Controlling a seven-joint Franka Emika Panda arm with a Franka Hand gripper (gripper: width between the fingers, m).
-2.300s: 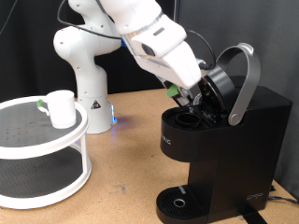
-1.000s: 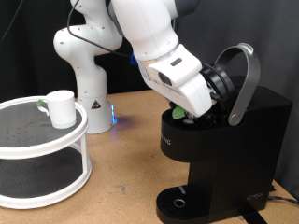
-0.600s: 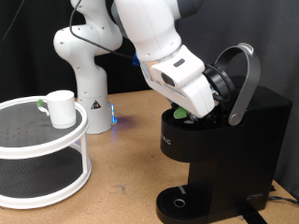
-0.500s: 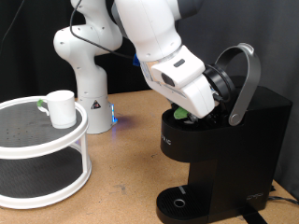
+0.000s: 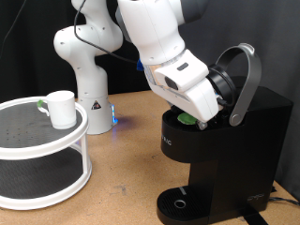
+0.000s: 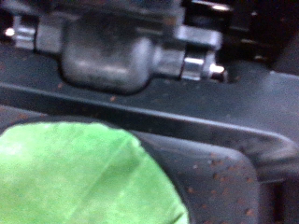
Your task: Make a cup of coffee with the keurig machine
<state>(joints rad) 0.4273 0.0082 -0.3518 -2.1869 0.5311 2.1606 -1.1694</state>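
I hold the gripper (image 5: pixel 195 116) over the keurig machine (image 5: pixel 220 155) chamber, pod (image 6: pixel 84 175) at 6 o'clock, finger opening indeterminate.

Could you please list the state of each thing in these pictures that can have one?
Boxy matte-black keurig machine: lid raised, curved silver-grey handle tilted up, brew chamber open.
Green-topped pod: sitting at the open brew chamber, under the gripper.
Small white cup: upright on the top tier of the round white two-tier stand, apart from the machine.
Round drip tray: nothing on it.
Gripper: down at the brew chamber.
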